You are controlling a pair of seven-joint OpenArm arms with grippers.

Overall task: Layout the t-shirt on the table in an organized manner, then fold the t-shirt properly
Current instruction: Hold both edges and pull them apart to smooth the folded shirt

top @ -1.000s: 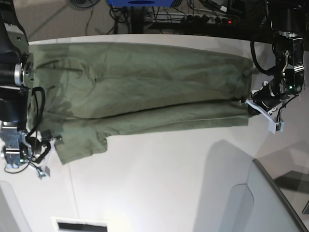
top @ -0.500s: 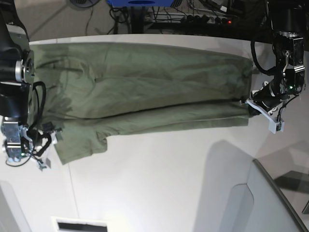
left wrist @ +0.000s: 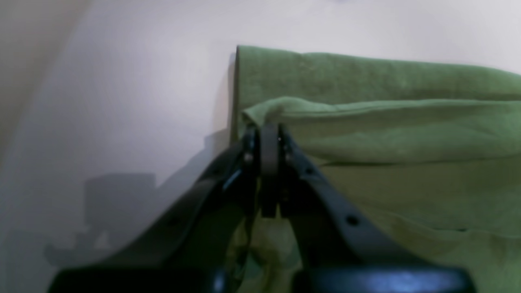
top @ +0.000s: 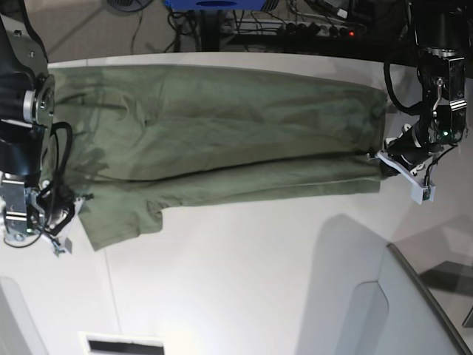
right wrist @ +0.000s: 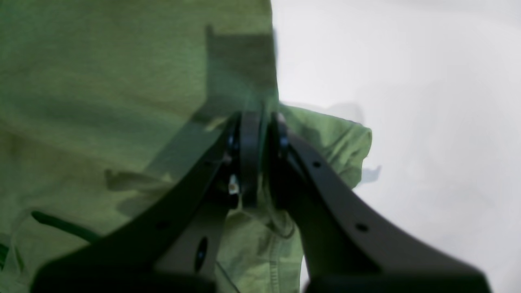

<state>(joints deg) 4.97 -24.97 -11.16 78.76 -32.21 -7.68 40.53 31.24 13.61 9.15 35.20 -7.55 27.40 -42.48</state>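
Left wrist view: left gripper (left wrist: 268, 134) has its jaws pressed together, pinching a raised fold of the olive-green t-shirt (left wrist: 386, 134) right at the tips. Cloth edge bunches over the jaw tips and runs off to the right of them in a long horizontal ridge. A flat lower layer of the shirt lies beyond the tips, and its straight edge ends just left of them. More cloth sits under and right of the jaws. White table (left wrist: 122, 81) is bare left of and beyond the jaws.

Right wrist view: right gripper (right wrist: 260, 122) jaws nearly together with green cloth between them, pinching the t-shirt (right wrist: 101, 81) at its edge. Most of the shirt spreads left of and beyond the jaws. A small rumpled flap pokes out just right of the tips. A stitched hem is below, between the fingers. Table (right wrist: 407, 81) is white, right of the jaws.

Base view: t-shirt (top: 222, 126) is stretched long across the table (top: 259, 281), partly folded over itself with a sleeve hanging down at lower left. Left gripper (top: 386, 164) sits at the shirt's right end, touching the cloth. Right gripper (top: 70, 207) is at the left end, by the sleeve. Grey angled panel (top: 421, 310) is at bottom right, well apart from both.
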